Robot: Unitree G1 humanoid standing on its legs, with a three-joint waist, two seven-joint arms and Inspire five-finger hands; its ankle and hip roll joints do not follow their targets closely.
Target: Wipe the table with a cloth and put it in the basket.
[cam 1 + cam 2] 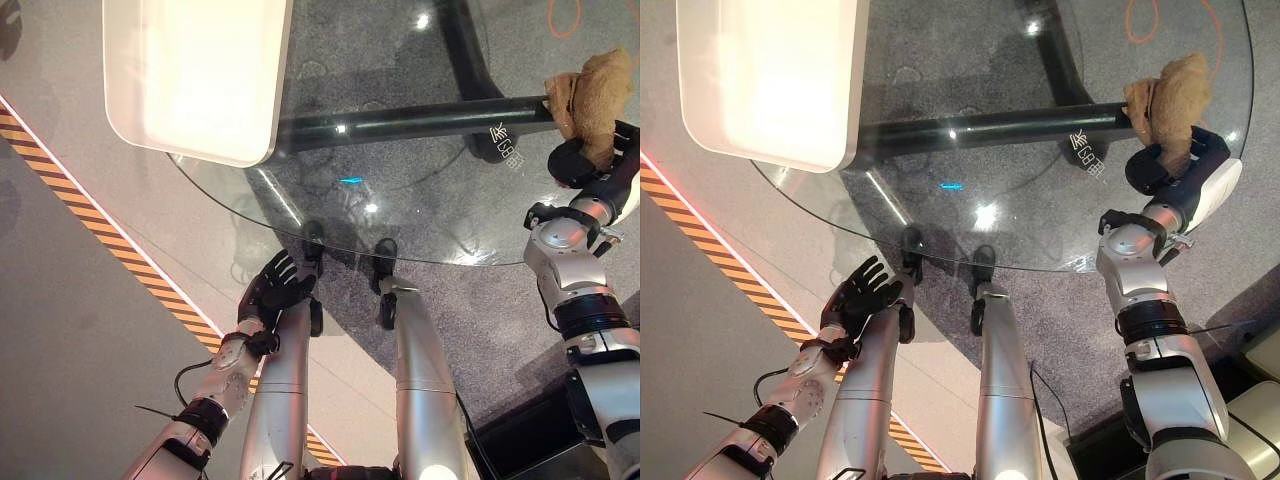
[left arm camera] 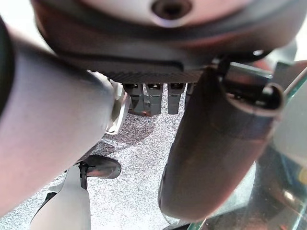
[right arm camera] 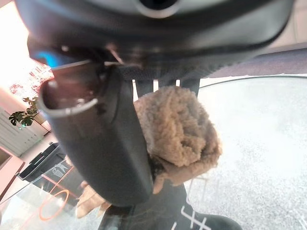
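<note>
So far my right hand [image 1: 1165, 165] grips the brown cloth [image 1: 1168, 100] over the glass counter [image 1: 1040, 240], left hand [image 1: 862, 295] spread idle, with wiping and the white basket [image 1: 770, 80] remaining.

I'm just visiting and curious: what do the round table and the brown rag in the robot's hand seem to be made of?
The table looks like clear glass: the floor shows through it and lights glint on it. The cloth, bunched in the right hand, looks like fluffy tan terry or fleece, judging by its nubbly pile.
</note>
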